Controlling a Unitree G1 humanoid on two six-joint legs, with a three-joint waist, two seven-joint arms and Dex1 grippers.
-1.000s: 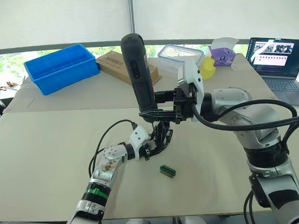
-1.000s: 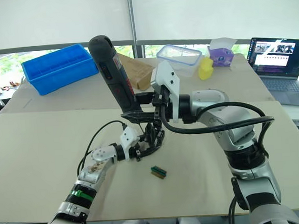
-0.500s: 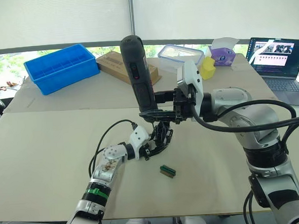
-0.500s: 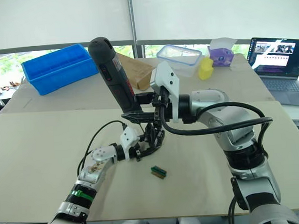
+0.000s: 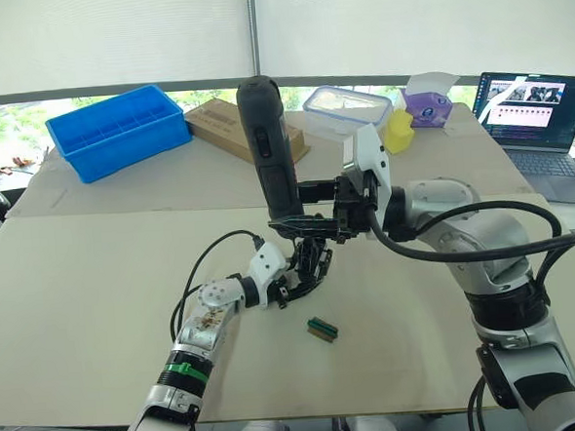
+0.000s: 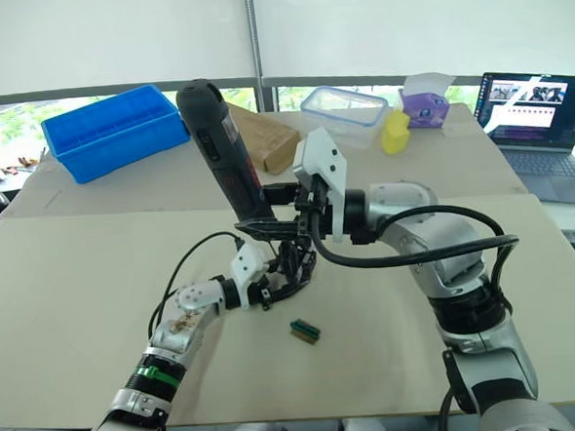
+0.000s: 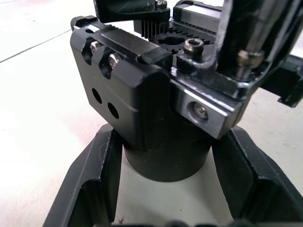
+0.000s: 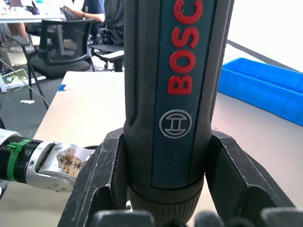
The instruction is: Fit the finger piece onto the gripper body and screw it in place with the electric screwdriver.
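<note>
Near the middle of the table, the left gripper is closed around the round base of the gripper body, which stands on the tabletop; in the left wrist view its two black fingers press against either side of that cylinder; the right gripper is clamped on the lower end of the electric screwdriver, holding it nearly upright, leaning a little toward the far left corner, directly over the gripper body; the right wrist view shows its fingers tight on both sides of the dark barrel with red lettering; the bit's contact with the part is hidden behind the gripper, so I cannot tell whether it touches; the finger piece cannot be made out separately from the body; a small green-and-brown block lies just nearer the front edge than the gripper body, apart from it; toward the far edge sit a blue bin, a cardboard box and a clear lidded container; a laptop sits at the far right corner.
</note>
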